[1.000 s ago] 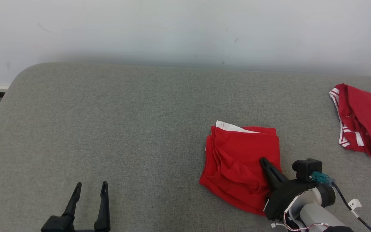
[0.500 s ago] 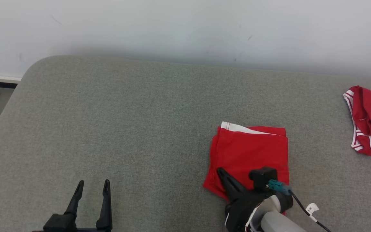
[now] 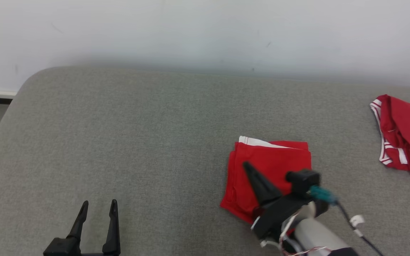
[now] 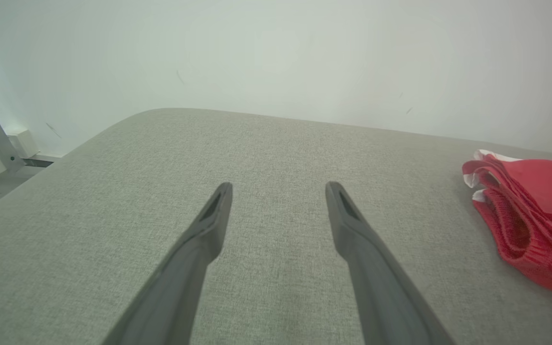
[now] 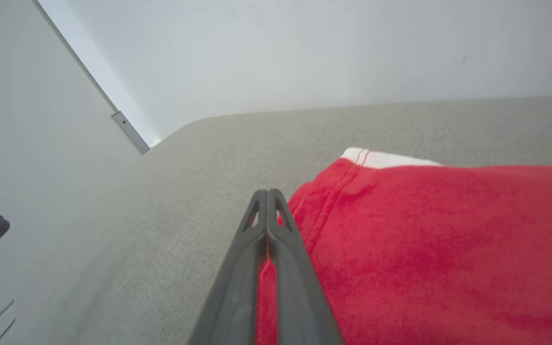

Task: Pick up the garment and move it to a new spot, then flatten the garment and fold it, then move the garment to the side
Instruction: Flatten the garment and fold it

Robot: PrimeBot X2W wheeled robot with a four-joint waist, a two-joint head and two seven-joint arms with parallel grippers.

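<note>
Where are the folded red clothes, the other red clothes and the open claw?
folded red clothes [image 3: 283, 156], head view, flat top layer.
other red clothes [image 3: 408, 131], head view, middle of the cloth.
left claw [image 3: 99, 203], head view, gap between fingertips.

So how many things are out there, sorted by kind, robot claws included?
Red garments with white trim: 2, the folded garment and the crumpled garment
Grippers: 2, the left gripper and the right gripper
Grey padded surface: 1
Total: 5
</note>
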